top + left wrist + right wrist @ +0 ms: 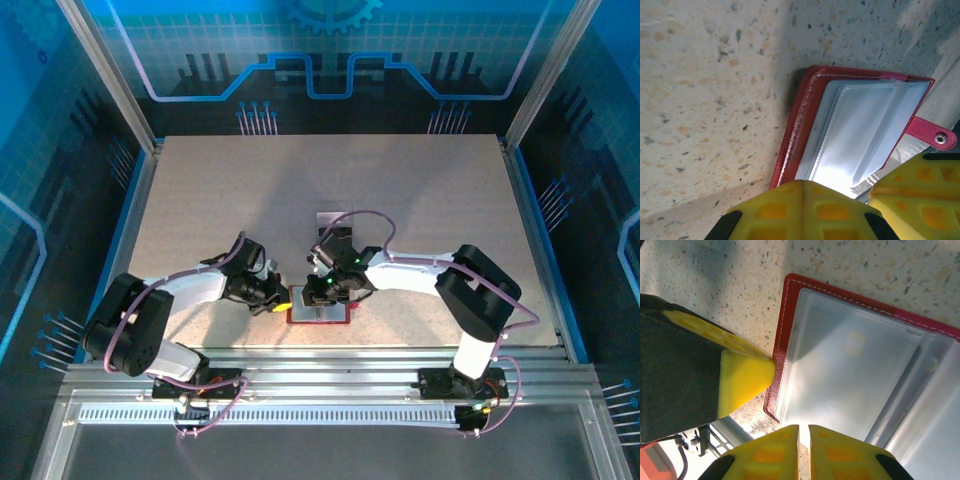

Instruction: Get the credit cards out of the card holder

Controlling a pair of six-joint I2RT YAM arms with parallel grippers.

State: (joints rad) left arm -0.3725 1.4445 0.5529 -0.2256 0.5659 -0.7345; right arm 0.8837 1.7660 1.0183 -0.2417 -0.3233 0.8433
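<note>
Overhead view of a speckled beige table [200, 200] inside a blue-lit enclosure, with 2 white-and-black robot arms reaching inward from the near edge. Between their tips, close to that near edge, the card holder [325, 312]: a small dark-red case lying open and flat, pale grey pockets facing up. Left arm [185, 290] coming in from the left, left gripper [275, 303] at the holder's left edge. Right arm [420, 275] coming in from the right, right gripper [320, 297] pointing down over the holder's middle.

From the left wrist: red stitched border, layered shiny pockets and a red side tab [935, 137] with a metal snap. 2 yellow pads [795, 212] pressed together on the holder's near edge, no pocket edge pinched between them.

From the right wrist: 2 yellow pads [840, 457] almost touching, a thin slit between, nothing visible in it, poised just above a cloudy front pocket [850, 360]. Faint pale square patch showing through that pocket. At the left of this view, 1 yellow fingertip of the left gripper touching the red border.

Beyond the right wrist, flat on the table and apart from the holder, a small grey rectangle against a black one, seemingly credit cards [335, 222], too small to tell for certain
</note>
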